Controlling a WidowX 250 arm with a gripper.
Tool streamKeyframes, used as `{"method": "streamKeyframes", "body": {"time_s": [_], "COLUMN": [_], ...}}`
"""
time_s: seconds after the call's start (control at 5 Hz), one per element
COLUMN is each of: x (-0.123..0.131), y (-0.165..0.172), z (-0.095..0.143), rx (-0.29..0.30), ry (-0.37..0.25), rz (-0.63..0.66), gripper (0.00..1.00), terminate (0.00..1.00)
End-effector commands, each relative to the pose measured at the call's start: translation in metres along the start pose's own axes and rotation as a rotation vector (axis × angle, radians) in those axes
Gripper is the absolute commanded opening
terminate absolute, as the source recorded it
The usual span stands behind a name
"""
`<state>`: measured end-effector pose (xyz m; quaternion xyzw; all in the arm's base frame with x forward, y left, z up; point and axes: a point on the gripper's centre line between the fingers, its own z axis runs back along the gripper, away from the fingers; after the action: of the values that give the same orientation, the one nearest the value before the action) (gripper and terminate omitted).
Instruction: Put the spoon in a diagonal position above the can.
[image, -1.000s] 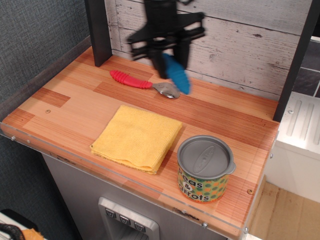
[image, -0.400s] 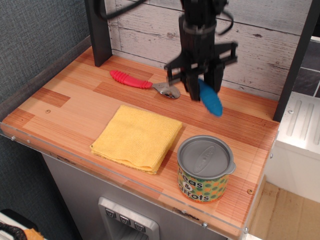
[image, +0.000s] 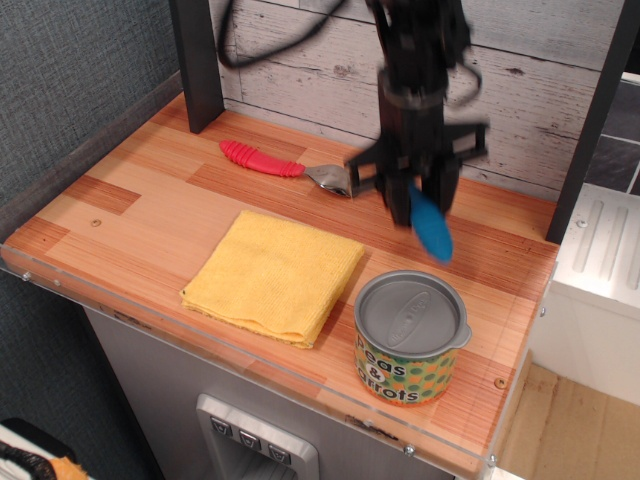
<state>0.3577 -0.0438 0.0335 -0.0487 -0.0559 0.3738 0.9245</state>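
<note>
Hanging from the tool (image: 418, 192), the spoon (image: 431, 228).

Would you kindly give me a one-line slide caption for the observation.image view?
End effector carries the blue-handled spoon above the table, behind the can.

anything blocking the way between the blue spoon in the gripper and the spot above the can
Nothing visible does. The gripper holds the spoon in the air behind the can, and only bare tabletop lies between them.
</note>
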Motion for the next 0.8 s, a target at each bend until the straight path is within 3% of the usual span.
{"method": "streamKeyframes", "body": {"time_s": [0.0,0.2,0.4,0.6], "x": [-0.003,-0.005,-0.001,0.002], "y": [0.0,-0.001,-0.001,0.0], "z": [0.0,-0.001,-0.002,0.011], "rx": [0.001,0.005,0.001,-0.037], "ry": [-0.042,0.019,0.047,0.023], "rz": [-0.053,-0.097,-0.122,-0.136], "gripper": [0.0,1.0,1.0,1.0], "terminate": [0.0,0.0,0.0,0.0]}}
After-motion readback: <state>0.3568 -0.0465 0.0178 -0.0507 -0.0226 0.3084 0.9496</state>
